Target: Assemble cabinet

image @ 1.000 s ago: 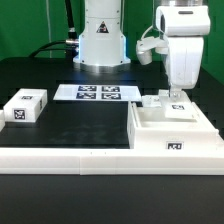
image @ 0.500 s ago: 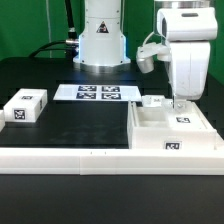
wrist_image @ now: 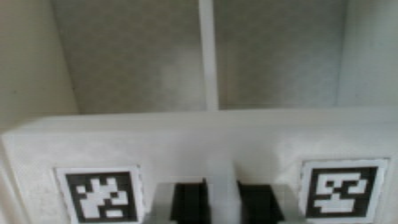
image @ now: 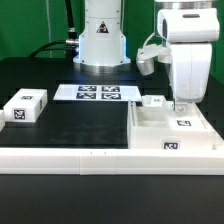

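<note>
The cabinet (image: 165, 128) is a large white tagged box lying open-side up at the exterior view's right. My gripper (image: 182, 103) reaches straight down onto a white tagged piece in its right part. In the wrist view the two dark fingers (wrist_image: 187, 202) stand close together astride the piece's thin upright grip, with a narrow strip of it between them and a marker tag (wrist_image: 98, 195) on each side. The gripper (wrist_image: 221, 202) looks shut on that grip. A small white tagged block (image: 25, 105) lies apart at the exterior view's left. A small white piece (image: 153, 101) sits at the cabinet's far edge.
The marker board (image: 98, 93) lies flat in front of the robot's base. A long low white rail (image: 80, 157) runs along the front of the black mat (image: 85, 122). The arm's white body (image: 180, 50) stands over the cabinet.
The gripper moved toward the exterior view's right and stayed at about the same height. Over the last half second it has barely moved.
</note>
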Robot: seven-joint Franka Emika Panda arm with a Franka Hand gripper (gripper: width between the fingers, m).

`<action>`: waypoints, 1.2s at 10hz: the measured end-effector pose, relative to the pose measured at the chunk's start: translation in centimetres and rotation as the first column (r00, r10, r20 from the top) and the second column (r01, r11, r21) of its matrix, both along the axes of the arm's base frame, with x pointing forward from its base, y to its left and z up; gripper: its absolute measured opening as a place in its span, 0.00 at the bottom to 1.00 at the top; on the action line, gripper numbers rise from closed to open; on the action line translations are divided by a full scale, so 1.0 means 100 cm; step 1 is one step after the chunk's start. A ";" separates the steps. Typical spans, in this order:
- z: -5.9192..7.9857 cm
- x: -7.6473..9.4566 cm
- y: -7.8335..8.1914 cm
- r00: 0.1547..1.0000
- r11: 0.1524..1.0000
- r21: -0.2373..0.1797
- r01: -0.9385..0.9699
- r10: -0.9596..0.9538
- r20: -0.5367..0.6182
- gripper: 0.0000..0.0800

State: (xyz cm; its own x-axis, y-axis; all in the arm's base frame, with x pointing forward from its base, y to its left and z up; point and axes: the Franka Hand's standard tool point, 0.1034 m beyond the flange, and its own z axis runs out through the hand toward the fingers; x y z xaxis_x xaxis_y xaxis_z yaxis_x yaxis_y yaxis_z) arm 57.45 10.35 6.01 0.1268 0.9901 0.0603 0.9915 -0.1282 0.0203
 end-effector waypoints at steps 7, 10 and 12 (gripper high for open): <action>0.000 0.000 0.000 1.000 1.000 0.000 0.000 0.000 -0.001 1.00; 0.017 -0.017 0.002 1.000 1.000 -0.009 0.023 -0.023 0.009 1.00; 0.033 -0.038 0.004 0.999 1.000 -0.010 0.024 -0.024 0.047 1.00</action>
State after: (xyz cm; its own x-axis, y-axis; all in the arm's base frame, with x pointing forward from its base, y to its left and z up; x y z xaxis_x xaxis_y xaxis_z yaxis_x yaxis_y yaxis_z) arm 53.66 10.74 9.31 0.1476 0.9874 0.0564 0.9861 -0.1514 0.0685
